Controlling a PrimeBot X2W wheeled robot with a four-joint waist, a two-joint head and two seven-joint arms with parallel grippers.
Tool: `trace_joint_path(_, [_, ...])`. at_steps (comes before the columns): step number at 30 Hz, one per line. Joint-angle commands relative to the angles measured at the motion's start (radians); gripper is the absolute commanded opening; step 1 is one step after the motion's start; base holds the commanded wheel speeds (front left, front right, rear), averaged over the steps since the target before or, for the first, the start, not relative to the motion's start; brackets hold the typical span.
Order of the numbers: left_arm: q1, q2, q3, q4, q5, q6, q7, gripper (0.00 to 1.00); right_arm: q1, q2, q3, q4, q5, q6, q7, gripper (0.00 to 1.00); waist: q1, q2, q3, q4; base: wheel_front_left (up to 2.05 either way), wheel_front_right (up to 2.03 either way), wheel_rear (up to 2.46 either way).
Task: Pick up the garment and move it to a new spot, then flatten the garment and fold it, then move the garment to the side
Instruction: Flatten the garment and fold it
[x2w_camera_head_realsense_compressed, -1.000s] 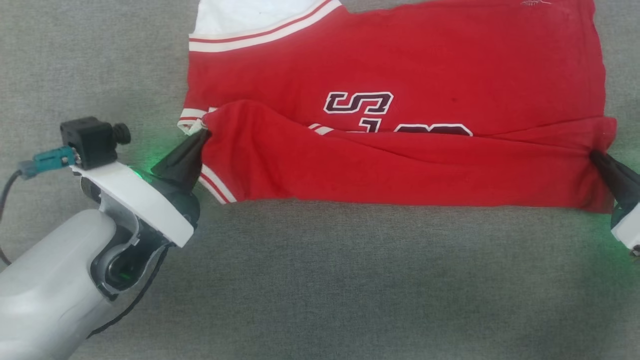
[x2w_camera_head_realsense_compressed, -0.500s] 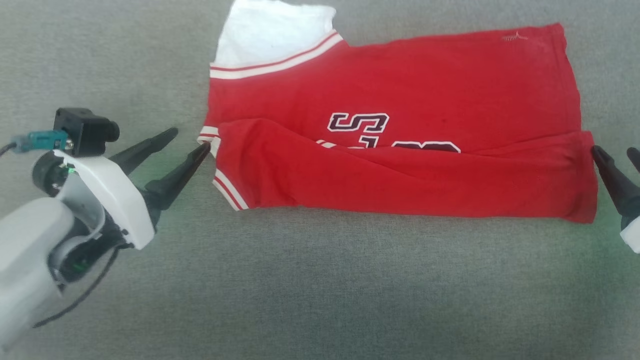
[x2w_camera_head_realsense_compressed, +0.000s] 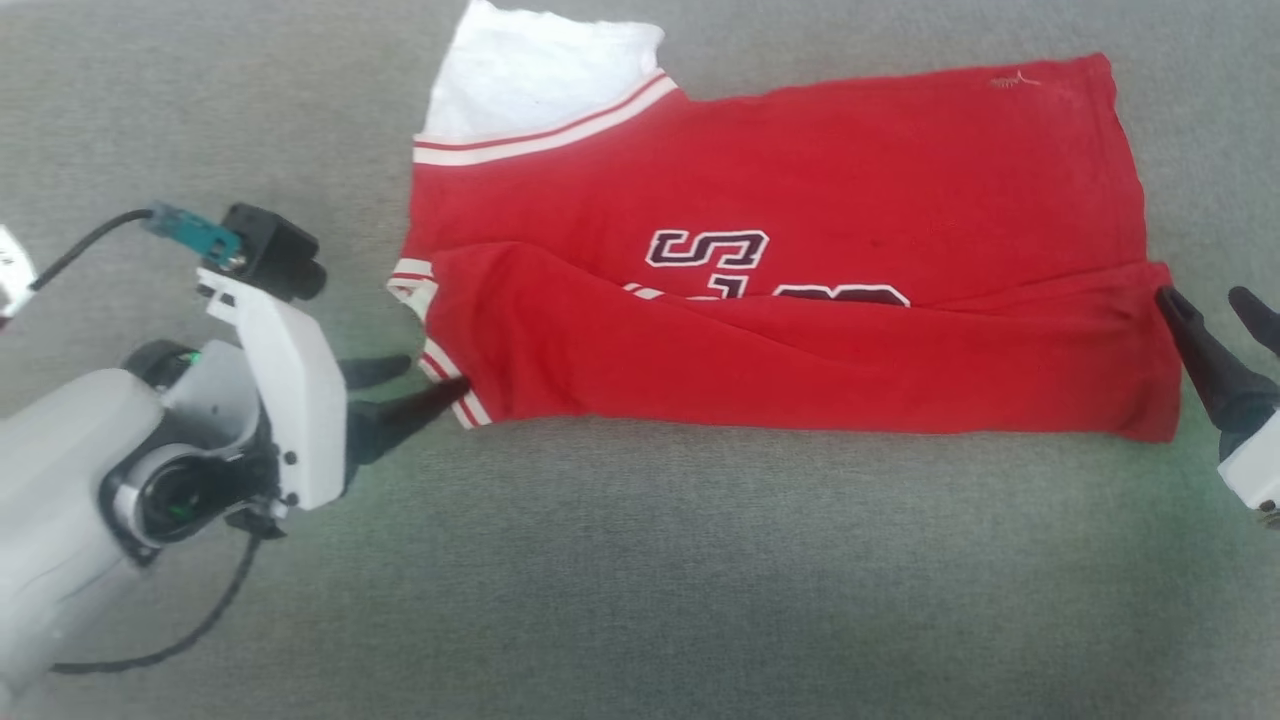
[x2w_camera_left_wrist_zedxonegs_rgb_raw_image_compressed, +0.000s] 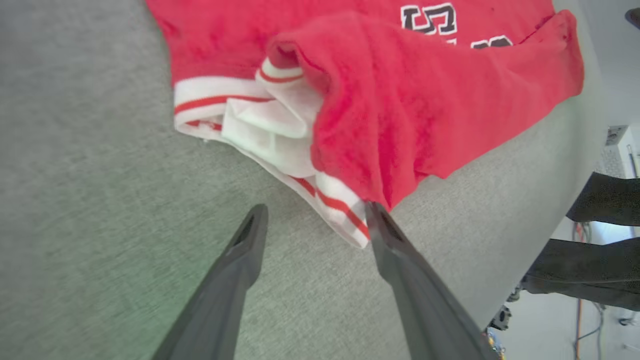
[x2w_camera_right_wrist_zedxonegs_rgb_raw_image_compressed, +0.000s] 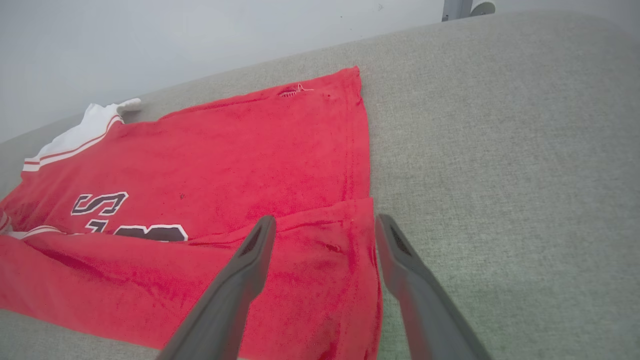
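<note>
The red jersey (x2w_camera_head_realsense_compressed: 800, 220) lies flat on the grey surface, its near edge folded up over the dark lettering, a white sleeve at the far left. My left gripper (x2w_camera_head_realsense_compressed: 428, 378) stands open at the jersey's near-left striped corner (x2w_camera_left_wrist_zedxonegs_rgb_raw_image_compressed: 340, 210), one fingertip touching the trim and nothing clamped. The right gripper (x2w_camera_head_realsense_compressed: 1205, 305) is open just off the jersey's right edge (x2w_camera_right_wrist_zedxonegs_rgb_raw_image_compressed: 360, 240); in the right wrist view its fingers straddle the folded corner above the cloth.
Grey fabric surface (x2w_camera_head_realsense_compressed: 640, 570) spreads wide in front of the jersey. In the left wrist view the surface's edge (x2w_camera_left_wrist_zedxonegs_rgb_raw_image_compressed: 545, 210) drops off at the right, with a person's dark-trousered legs (x2w_camera_left_wrist_zedxonegs_rgb_raw_image_compressed: 595, 250) beyond it. A pale wall (x2w_camera_right_wrist_zedxonegs_rgb_raw_image_compressed: 200, 35) stands behind.
Both grippers have let go of the folded edge and opened. The left gripper has moved a little from the left end of that edge down to the near-left corner. The head camera has shifted.
</note>
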Motion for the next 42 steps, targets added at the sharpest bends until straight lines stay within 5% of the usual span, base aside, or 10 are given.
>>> trace_joint_path(1, [-0.003, -0.011, -0.005, 0.017, -0.020, 0.008, 0.027, 1.00, -0.014, 0.004, 0.004, -0.006, 0.002, 0.000, -0.005, 1.00, 0.0000, 0.0000, 0.021, -0.021, 0.00, 0.00, 0.00])
trace_joint_path(12, [0.019, -0.083, -0.057, 0.174, -0.099, -0.004, 0.180, 1.00, -0.031, 0.014, 0.007, 0.005, 0.010, 0.000, -0.026, 1.00, 0.0000, 0.0000, 0.068, -0.077, 0.00, 0.00, 0.00])
trace_joint_path(14, [0.018, -0.099, -0.046, 0.185, -0.114, -0.019, 0.181, 0.46, -0.032, 0.014, 0.010, 0.006, 0.008, 0.000, -0.025, 1.00, 0.0000, 0.0000, 0.072, -0.082, 0.00, 0.00, 0.00])
trace_joint_path(15, [0.019, -0.104, -0.045, 0.187, -0.124, -0.027, 0.188, 0.00, -0.032, 0.010, 0.013, 0.006, 0.008, 0.000, -0.019, 1.00, 0.0000, 0.0000, 0.074, -0.084, 0.00, 0.00, 0.00])
trace_joint_path(28, [0.002, -0.116, -0.037, 0.169, -0.110, -0.065, 0.186, 0.00, -0.048, -0.191, 0.204, -0.014, 0.007, 0.000, 0.333, 1.00, 0.0000, 0.0000, 0.097, -0.063, 0.00, 0.00, 0.00])
trace_joint_path(33, [0.001, -0.132, -0.040, 0.166, -0.092, -0.071, 0.175, 0.00, -0.085, -0.195, 0.247, 0.012, 0.018, 0.000, 0.446, 1.00, 0.0000, 0.0000, 0.110, -0.045, 0.00, 0.00, 0.00])
trace_joint_path(34, [0.001, -0.135, -0.043, 0.167, -0.087, -0.072, 0.173, 0.00, -0.090, -0.195, 0.251, 0.016, 0.012, 0.000, 0.455, 0.82, 0.0000, 0.0000, 0.111, -0.040, 0.00, 0.00, 0.00])
trace_joint_path(36, [0.003, -0.144, -0.043, 0.172, -0.083, -0.074, 0.165, 0.00, -0.099, -0.192, 0.255, 0.021, 0.013, 0.000, 0.462, 0.12, 0.0000, 0.0000, 0.111, -0.031, 0.00, 0.00, 0.00])
trace_joint_path(37, [0.005, -0.147, -0.042, 0.173, -0.081, -0.075, 0.161, 0.00, -0.099, -0.190, 0.253, 0.022, 0.018, 0.000, 0.459, 0.00, 0.0000, 0.0000, 0.109, -0.028, 0.00, 0.00, 0.00])
trace_joint_path(42, [0.024, -0.139, -0.030, 0.165, -0.080, -0.080, 0.127, 0.00, -0.082, -0.206, 0.221, 0.025, 0.018, -0.001, 0.436, 0.00, 0.0000, 0.0000, 0.080, -0.016, 0.00, 0.00, 0.00])
